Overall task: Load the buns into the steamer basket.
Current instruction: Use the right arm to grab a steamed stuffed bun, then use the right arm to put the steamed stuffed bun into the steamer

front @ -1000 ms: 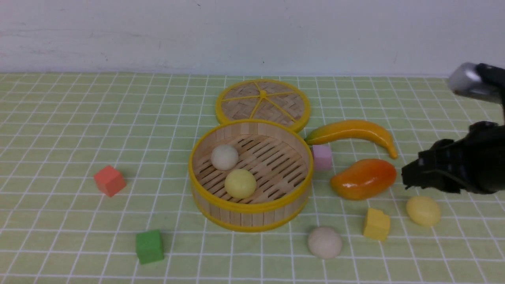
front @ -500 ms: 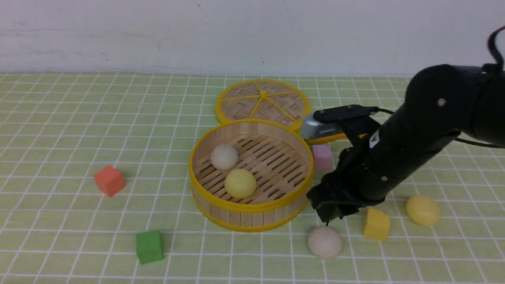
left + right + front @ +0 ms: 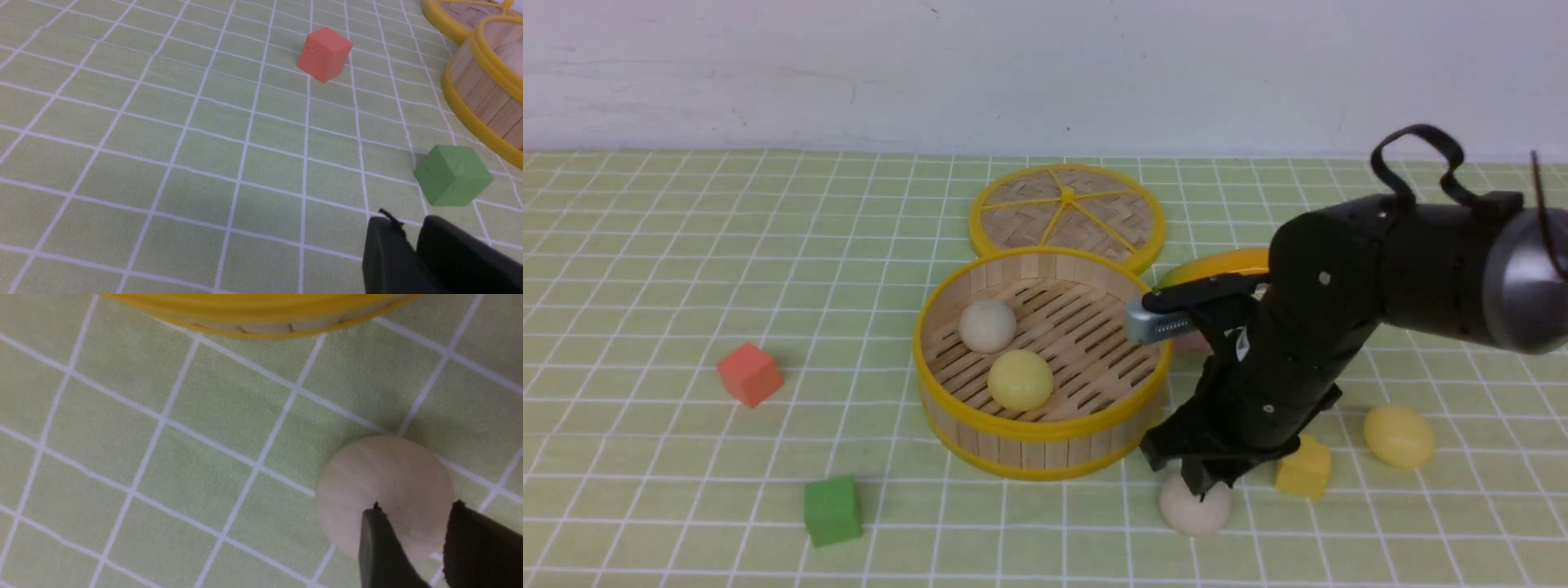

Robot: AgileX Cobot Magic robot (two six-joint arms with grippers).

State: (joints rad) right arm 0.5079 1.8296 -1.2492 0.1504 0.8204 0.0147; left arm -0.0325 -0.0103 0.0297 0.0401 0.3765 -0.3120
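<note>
1. The steamer basket (image 3: 1029, 451) serves as the landmark. It stands mid-tabletop (image 3: 686, 286) and holds two of the buns: an off-white bun (image 3: 987, 325) and a pale yellow bun (image 3: 1020, 380), lying side by side on the slatted floor.
2. Two buns remain outside the basket. A second off-white bun (image 3: 1188, 516) lies just off the basket's near wall, on its right-hand side. A second pale yellow bun (image 3: 1399, 436) lies well apart from the basket, farther right and beyond a yellow cube (image 3: 1304, 469).
3. The right gripper (image 3: 1201, 488) points down over the outside off-white bun, its fingers spread and nothing between them. In the right wrist view the gripper is not centred: one fingertip is over the bun's middle, the other over its edge. Whether the tips already touch the bun cannot be told from either view.
4. The deciding relation is that the bun lies almost straight below the right gripper and slightly off its midline. The bun is round and has no long axis, so any jaw heading would serve. The coming move probably calls for a small sideways correction, a short descent, and then a lift over the basket's nearby wall.
5. The left gripper (image 3: 414, 228) is on the basket's opposite side, near a green cube (image 3: 453, 175). Its fingers lie close together and hold nothing. The right arm is clearly the nearer one to both outside buns.
</note>
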